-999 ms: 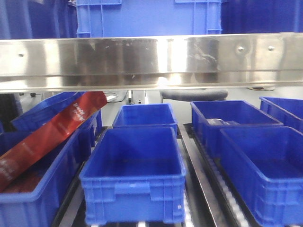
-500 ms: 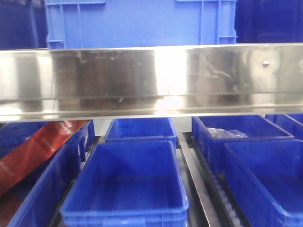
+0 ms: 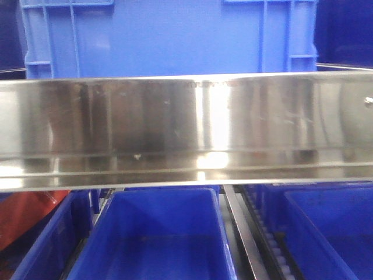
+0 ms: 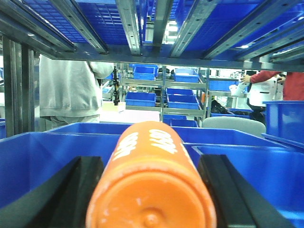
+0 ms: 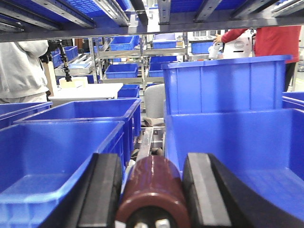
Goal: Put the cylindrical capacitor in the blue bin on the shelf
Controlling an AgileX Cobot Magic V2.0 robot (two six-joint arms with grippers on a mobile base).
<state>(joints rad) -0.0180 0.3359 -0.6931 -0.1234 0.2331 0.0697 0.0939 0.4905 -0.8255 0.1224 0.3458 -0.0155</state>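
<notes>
The shelf [image 3: 186, 125] fills my front view, its steel rail hiding the base of the blue bin [image 3: 169, 38] above it; smaller bins [image 3: 163, 233] below are cut off. My left gripper [image 4: 151, 190] clamps an orange cylinder [image 4: 152, 156], and my right gripper [image 5: 151, 190] clamps a dark red cylinder [image 5: 152, 180], both low among bins

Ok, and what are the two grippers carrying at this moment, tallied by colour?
orange cylindrical capacitor, in the left gripper: 1
dark red cylindrical capacitor, in the right gripper: 1
Total: 2
</notes>
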